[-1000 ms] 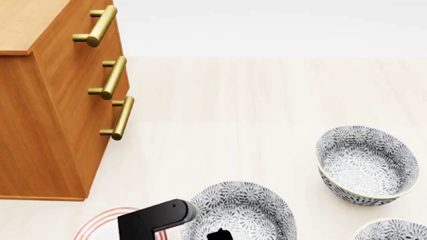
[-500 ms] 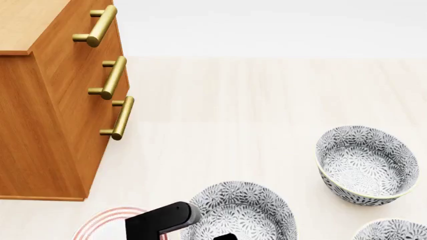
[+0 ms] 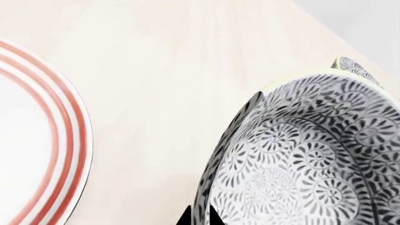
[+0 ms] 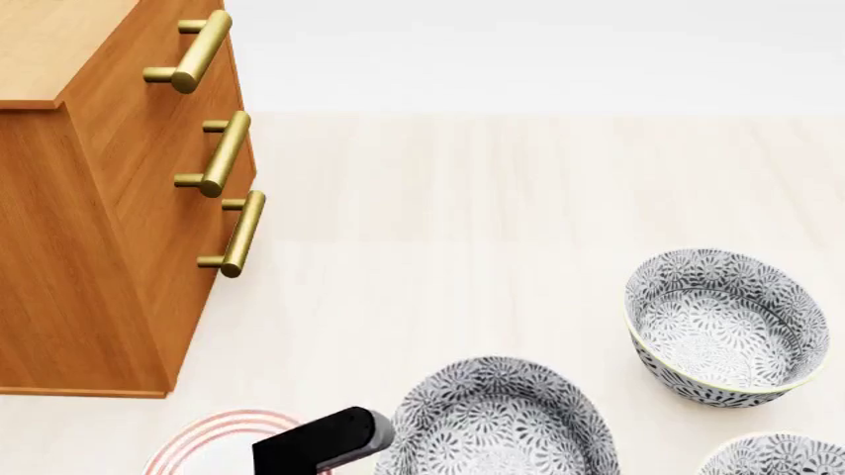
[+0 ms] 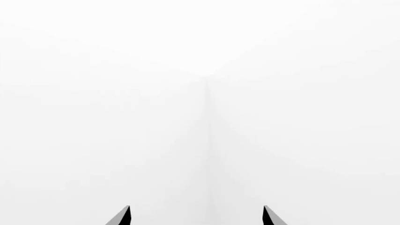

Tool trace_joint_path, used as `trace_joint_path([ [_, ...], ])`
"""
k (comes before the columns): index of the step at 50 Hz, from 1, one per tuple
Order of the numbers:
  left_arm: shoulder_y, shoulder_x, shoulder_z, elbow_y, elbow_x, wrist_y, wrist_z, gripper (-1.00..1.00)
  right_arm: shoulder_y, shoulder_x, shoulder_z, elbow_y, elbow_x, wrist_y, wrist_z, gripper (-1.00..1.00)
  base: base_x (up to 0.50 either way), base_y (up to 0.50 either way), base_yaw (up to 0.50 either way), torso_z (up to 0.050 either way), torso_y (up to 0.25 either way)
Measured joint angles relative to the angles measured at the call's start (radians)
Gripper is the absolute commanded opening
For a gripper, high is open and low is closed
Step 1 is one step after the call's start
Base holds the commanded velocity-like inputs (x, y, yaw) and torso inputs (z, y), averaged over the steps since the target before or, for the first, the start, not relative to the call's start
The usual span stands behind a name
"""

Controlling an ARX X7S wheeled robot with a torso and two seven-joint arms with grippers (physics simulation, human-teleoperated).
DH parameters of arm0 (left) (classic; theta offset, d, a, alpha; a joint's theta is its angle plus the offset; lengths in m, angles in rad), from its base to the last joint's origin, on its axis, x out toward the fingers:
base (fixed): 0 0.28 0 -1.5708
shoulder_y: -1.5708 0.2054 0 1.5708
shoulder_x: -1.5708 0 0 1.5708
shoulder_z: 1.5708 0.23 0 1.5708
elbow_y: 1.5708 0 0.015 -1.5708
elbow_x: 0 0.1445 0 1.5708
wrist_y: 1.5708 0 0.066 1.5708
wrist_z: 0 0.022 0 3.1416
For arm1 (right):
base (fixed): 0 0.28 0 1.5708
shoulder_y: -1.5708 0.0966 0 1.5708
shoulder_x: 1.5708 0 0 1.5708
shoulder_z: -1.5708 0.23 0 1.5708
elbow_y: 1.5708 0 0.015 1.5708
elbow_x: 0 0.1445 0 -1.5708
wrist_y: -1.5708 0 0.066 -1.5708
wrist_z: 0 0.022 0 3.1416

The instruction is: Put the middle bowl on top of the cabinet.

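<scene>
Bowl (image 4: 509, 421) with dense grey leaf print, middle of three alike, lies at the near edge of the head view, on or just above the pale wooden floor (image 4: 462, 218); contact cannot be judged. The left hand (image 3: 200, 216) grasps its rim: in the left wrist view two dark fingertips (image 3: 183, 217) straddle the bowl wall (image 3: 293, 159), one outside and one inside, pressed close on it. The black left arm (image 4: 324, 443) enters the head view just beside the bowl.

A second bowl (image 4: 723, 325) sits on the floor to the right and further off, well apart from the middle one. Only the rim of the third bowl (image 4: 779, 455) shows, at the lower right corner of the head view. A sliver of another patterned rim (image 3: 353, 68) appears beyond the held bowl in the left wrist view.

Plate (image 4: 212, 435), flat and white with red rings, lies on the floor just left of the held bowl, partly behind the arm; the left wrist view shows its ringed edge (image 3: 62, 140) apart from the bowl.

Cabinet (image 4: 93, 228), orange-brown wood, stands at the left of the head view, well apart from the bowls, with three brass bar handles (image 4: 222, 153) on its front. Its top (image 4: 53, 40) is visible at the upper left.

The right hand (image 5: 196, 216) is released: its two dark fingertips (image 5: 122, 216) stand wide apart before a blank white background, with nothing between them.
</scene>
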Motion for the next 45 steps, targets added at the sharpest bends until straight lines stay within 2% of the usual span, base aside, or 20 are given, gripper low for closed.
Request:
trace_joint_path([
  [6, 0.01, -0.008, 0.006, 0.011, 0.005, 0.034, 0.031, -1.0, -0.003, -0.007, 0.003, -0.004, 0.0, -0.004, -0.007, 1.0, 0.0, 0.0, 0.0, 0.009, 0.015],
  [21, 0.02, -0.035, 0.02, 0.092, 0.03, 0.099, 0.077, -1.0, -0.002, -0.019, 0.008, -0.015, -0.006, -0.004, -0.02, 1.0, 0.0, 0.0, 0.0, 0.05, 0.118],
  [45, -0.056, -0.091, 0.011, 0.303, 0.019, 0.085, -0.018, -1.0, 0.021, -0.028, -0.01, -0.035, -0.031, 0.015, -0.023, 1.0, 0.0, 0.0, 0.0, 0.05, 0.148],
])
